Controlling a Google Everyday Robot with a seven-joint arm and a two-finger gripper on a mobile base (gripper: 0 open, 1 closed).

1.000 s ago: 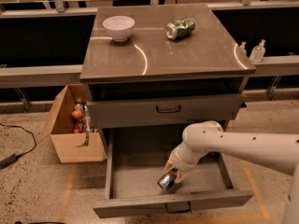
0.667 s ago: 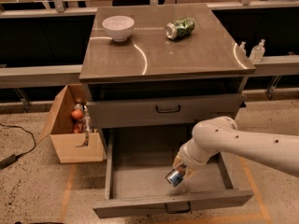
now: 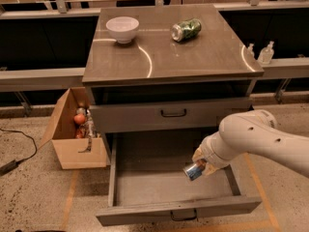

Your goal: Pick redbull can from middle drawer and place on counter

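In the camera view, the redbull can (image 3: 193, 171) is held tilted in the gripper (image 3: 199, 165), whose jaws are clamped on it, over the right side of the open middle drawer (image 3: 145, 187), below the counter (image 3: 193, 57).

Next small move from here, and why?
Probably lift straight up. The hand grips the redbull can raised above the floor of the open middle drawer, near its right wall; the counter sits well above, past the closed upper drawer front. Rising first should clear the wall before any swing toward the counter.
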